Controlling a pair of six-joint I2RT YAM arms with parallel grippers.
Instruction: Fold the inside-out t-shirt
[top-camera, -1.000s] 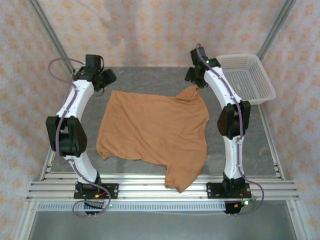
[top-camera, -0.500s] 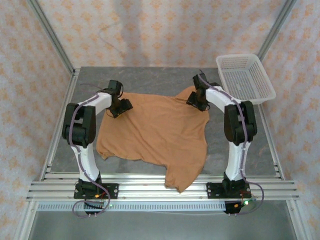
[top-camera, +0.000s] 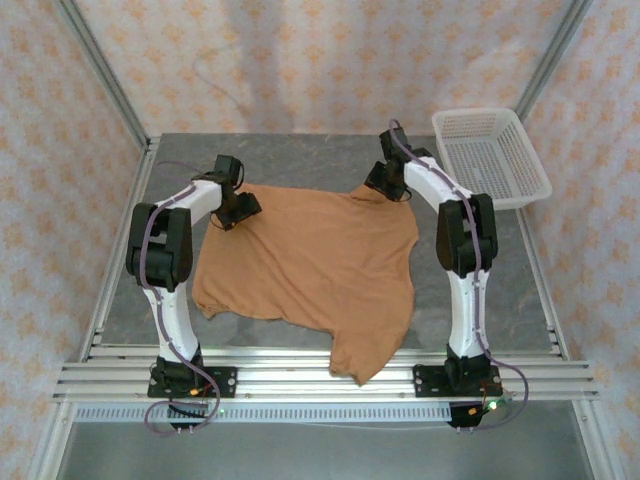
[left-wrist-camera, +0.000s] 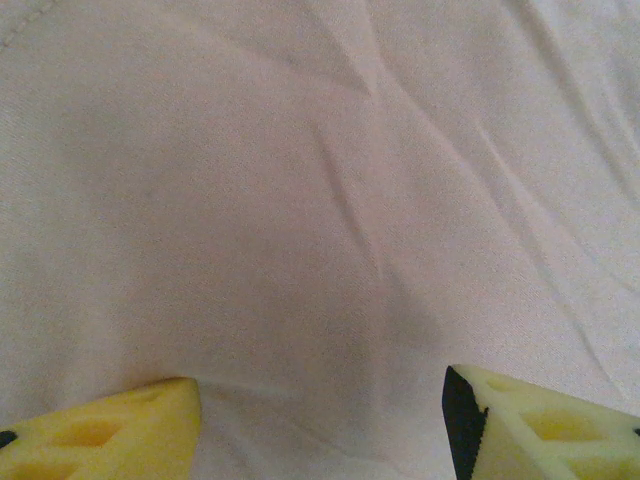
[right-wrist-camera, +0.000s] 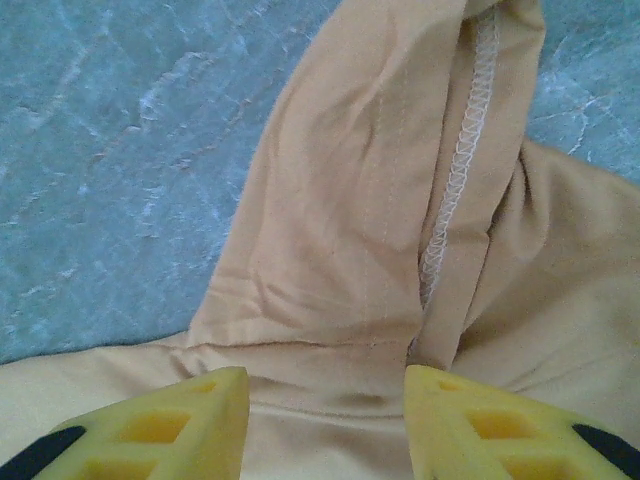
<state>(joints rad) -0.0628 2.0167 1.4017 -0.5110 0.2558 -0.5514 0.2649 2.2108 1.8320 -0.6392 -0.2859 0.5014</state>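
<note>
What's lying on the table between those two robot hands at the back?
The orange t-shirt. In the top camera view, its far edge runs from the left hand to the right hand, with nothing else lying between them.

Premises: a robotics laboratory test cell, not a domestic or retail space. The grey stone-look table (top-camera: 300, 150) is enclosed by slanted aluminium frame posts (top-camera: 108, 80) rising from its far corners. Patterned backdrop sheeting (top-camera: 330, 60) hangs behind and to both sides of the table. Slotted aluminium rails (top-camera: 320, 380) run along its near edge, carrying two bolted robot arms (top-camera: 160, 250) with exposed cabling (top-camera: 180, 410). A white plastic basket (top-camera: 490, 155) sits at the table's far right corner.
</note>
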